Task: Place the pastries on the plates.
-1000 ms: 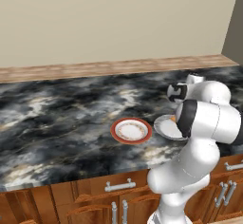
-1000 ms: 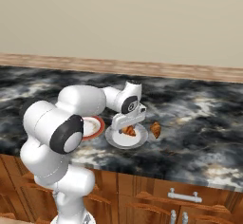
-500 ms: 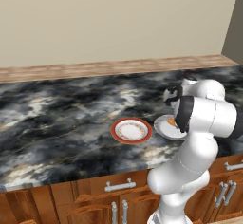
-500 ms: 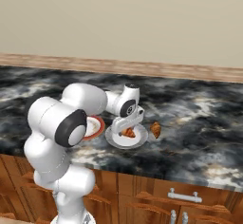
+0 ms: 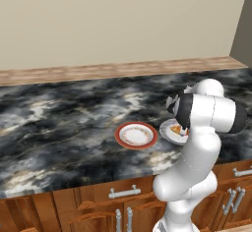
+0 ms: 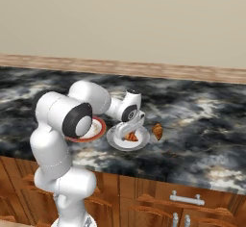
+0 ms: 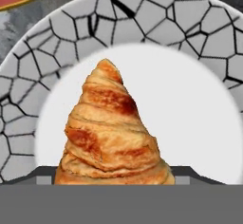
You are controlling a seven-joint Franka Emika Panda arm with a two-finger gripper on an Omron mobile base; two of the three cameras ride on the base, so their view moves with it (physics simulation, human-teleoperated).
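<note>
Golden pastry (image 7: pixel 111 133) lower centre on pale grey plate (image 7: pixel 199 38); dark croissant (image 6: pixel 157 131) beside on surface (image 6: pixel 202 125). Fingers' spread: cannot tell.

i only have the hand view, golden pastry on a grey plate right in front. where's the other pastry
Observer: The dark croissant lies on the counter just beside the grey plate, off its rim, on the side away from the red plate.
Operator: is the red plate free
Observer: Yes, in the left base view it holds nothing.
Operator: how's the hand sitting
Observer: The gripper hangs low over the grey plate, pointing down at the golden pastry.
</note>
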